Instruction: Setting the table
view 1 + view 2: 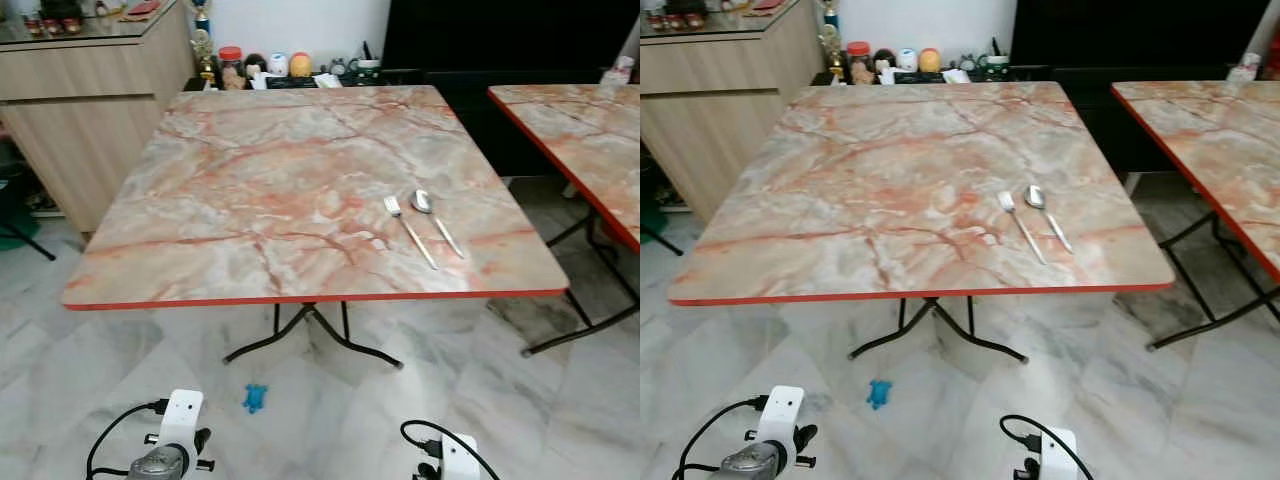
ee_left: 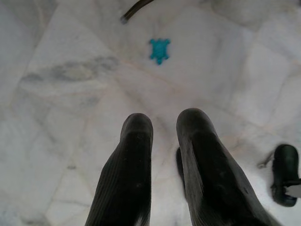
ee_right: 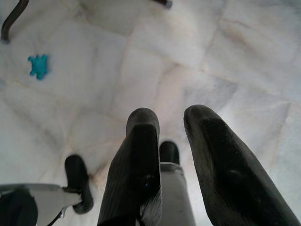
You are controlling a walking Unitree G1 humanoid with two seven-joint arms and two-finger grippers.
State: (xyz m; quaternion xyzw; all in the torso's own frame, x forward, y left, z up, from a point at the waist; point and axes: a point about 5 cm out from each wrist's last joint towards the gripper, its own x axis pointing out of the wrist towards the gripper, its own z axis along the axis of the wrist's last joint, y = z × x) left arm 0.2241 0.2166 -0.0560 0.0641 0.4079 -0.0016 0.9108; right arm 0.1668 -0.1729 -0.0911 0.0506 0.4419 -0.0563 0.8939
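At far left we see a wooden cabinet [image 1: 90, 100] beside the marble-patterned worktop [image 1: 250, 200]. Our left gripper [image 2: 162, 125] hangs low over the tiled floor [image 1: 100, 380], its fingers slightly parted and holding nothing, with a small blue turtle toy [image 1: 255, 398] lying on the floor ahead of it. On the worktop's right part a fork [image 1: 409, 230] and, just beside it, a spoon [image 1: 434, 219] lie side by side. Our right gripper [image 3: 169, 120] hangs likewise, fingers slightly apart and empty. A second table [image 1: 590, 130] stands at far right.
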